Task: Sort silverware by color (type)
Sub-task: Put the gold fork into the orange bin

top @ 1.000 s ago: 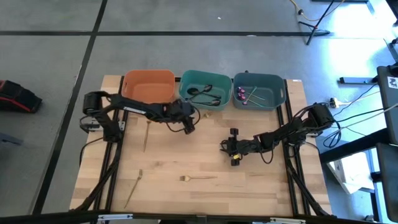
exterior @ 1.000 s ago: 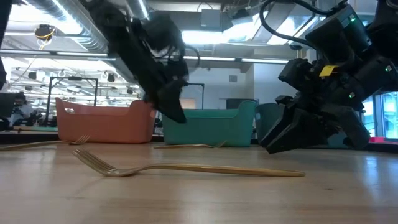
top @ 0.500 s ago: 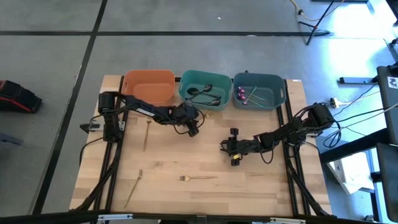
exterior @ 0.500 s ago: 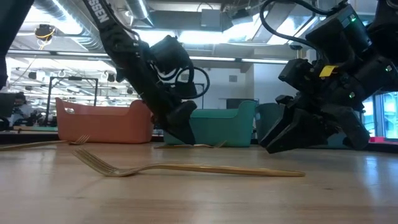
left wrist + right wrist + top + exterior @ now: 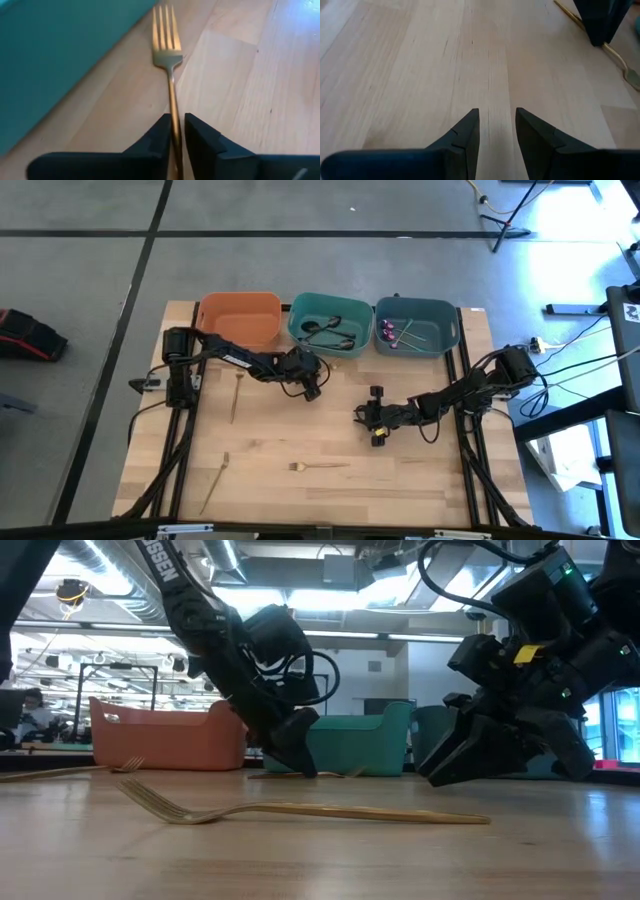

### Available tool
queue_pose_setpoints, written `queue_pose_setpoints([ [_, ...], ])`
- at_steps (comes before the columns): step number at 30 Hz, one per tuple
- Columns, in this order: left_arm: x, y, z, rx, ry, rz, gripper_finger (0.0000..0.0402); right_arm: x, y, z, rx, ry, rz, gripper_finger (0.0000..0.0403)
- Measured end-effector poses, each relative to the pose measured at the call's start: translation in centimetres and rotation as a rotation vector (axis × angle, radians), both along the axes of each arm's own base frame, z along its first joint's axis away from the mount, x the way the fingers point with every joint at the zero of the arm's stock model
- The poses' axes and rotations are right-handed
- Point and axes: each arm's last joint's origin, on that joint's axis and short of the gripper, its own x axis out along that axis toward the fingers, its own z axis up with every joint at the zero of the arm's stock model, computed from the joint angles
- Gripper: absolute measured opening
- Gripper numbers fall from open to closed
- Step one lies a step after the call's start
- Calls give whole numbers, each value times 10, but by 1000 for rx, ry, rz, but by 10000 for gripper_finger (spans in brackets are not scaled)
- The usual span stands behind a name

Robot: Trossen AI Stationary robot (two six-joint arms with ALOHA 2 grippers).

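Note:
A gold fork (image 5: 167, 50) lies flat on the table just in front of the teal bin (image 5: 331, 321). Its tines point away from my left gripper (image 5: 178, 134), which is down at the table and closing on the handle. In the low view my left gripper (image 5: 298, 758) stands tilted beside that fork (image 5: 318, 774). My right gripper (image 5: 375, 418) is open and waits at mid-table, right of centre, touching nothing. Dark pieces (image 5: 333, 333) lie in the teal bin. Purple pieces (image 5: 398, 332) lie in the blue-grey bin (image 5: 417, 325). My left gripper has the gold fork's handle (image 5: 174, 119), a little behind the neck, between the two fingers. The fingers (image 5: 161, 134) slant down from the table's left and lie along the handle. The fork rests flat on the wood, tines ahead of the fingertips.
The orange bin (image 5: 240, 319) stands left of the teal one along the far edge. More gold pieces lie loose: one at the left (image 5: 236, 394), one near the front left (image 5: 213, 480), and a fork at the front centre (image 5: 316, 466). Open wood lies between them.
My left gripper has moved toward the table's right and down, from above the wood in front of the orange and teal bins to the table surface at the gold fork. The fork has not moved. My right arm has kept still.

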Motion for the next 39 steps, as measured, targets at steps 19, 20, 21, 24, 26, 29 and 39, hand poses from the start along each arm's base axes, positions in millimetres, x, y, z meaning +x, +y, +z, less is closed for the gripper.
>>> queue_pose_setpoints([
  [19, -3, -30, 19, 13, 18, -107, 22, 1, 0, 1, -9, -16, -13, 117],
  [20, -4, -34, 25, 17, 10, -116, 22, 1, 0, 1, -9, -17, -13, 117],
  [21, -5, -38, 32, 24, 1, -122, 22, 1, 0, 1, -8, -18, -13, 117],
  [24, -13, -49, 53, 47, -8, -130, 22, 1, 0, 1, -8, -19, -13, 117],
  [26, -20, -56, 68, 62, -10, -136, 22, 1, 0, 1, -8, -20, -13, 117],
  [29, -32, -64, 91, 93, -29, -136, 22, 1, 0, 2, -8, -23, -14, 117],
  [39, -79, -67, 137, 246, -21, 3, 23, 1, 0, 2, -7, -27, -14, 117],
])
